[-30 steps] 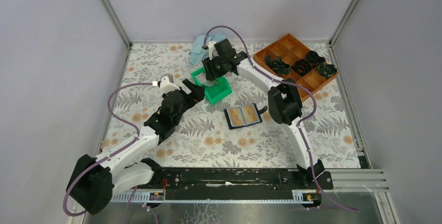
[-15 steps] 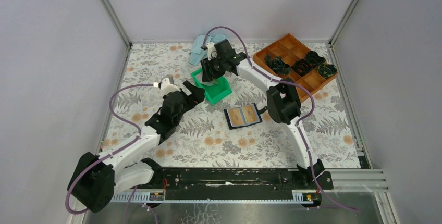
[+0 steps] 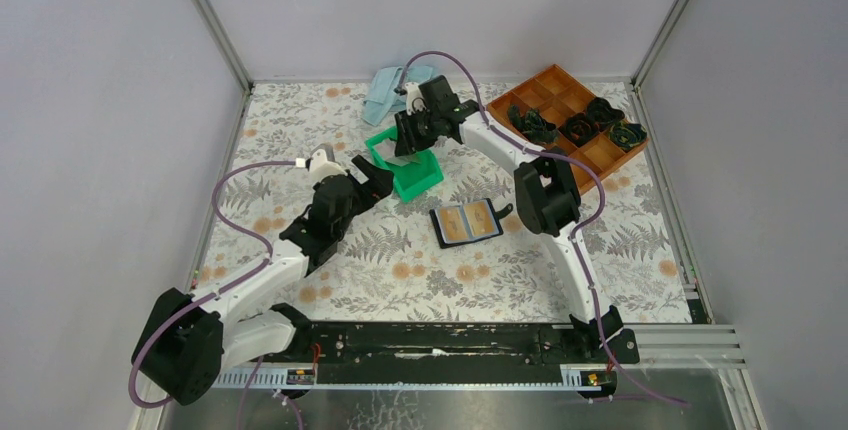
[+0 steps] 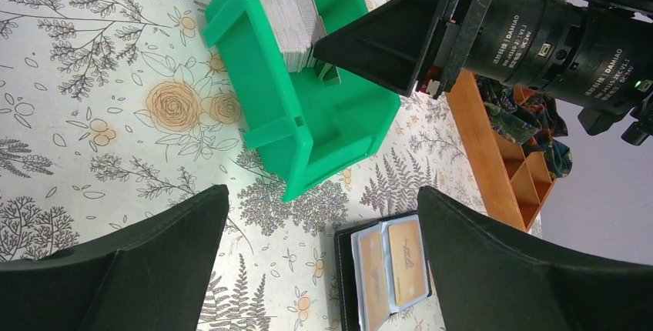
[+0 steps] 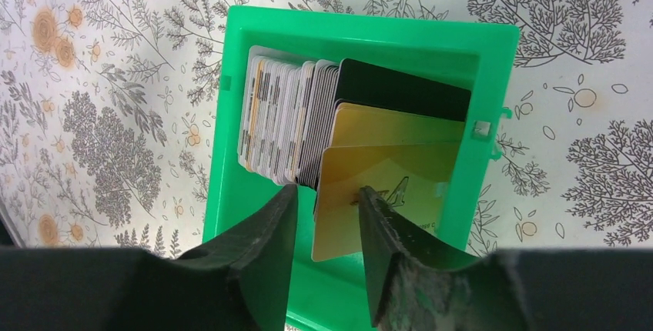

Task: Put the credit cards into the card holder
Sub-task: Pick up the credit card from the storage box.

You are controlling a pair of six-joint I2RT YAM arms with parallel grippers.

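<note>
**The right gripper (image 5: 327, 192) part open at a gold card (image 5: 400, 185) in a green bin (image 5: 370, 23)**

From above, two robot arms reach across a table (image 3: 400, 280) covered in a floral print. The small green bin sits near the middle. Inside it a stack of credit cards (image 5: 285, 127) stands on edge. Most are white or grey, then comes a black card (image 5: 400, 92), then two gold ones. The nearest gold card leans away from the stack.

The right gripper points down into the bin. Its two black fingers stand partly open with a clear gap between them, one on each side of that gold card's left edge. It is hard to tell whether either finger touches the card, but they are not clamped on it.

The left gripper (image 4: 322, 192) hangs just beside the bin's left side, spread wide, with nothing between its fingers.

The card holder (image 4: 344, 277), a black folding case, lies open and flat on the table. It is near the bin, on the side toward the arm bases and a little to the right. Two tan-gold cards (image 4: 406, 262) sit side by side inside it.

A brown compartment tray (image 3: 598, 157) lies at the far right, with dark bundled items (image 3: 580, 128) in some sections. A pale blue cloth (image 3: 380, 98) lies crumpled beyond the bin.
</note>
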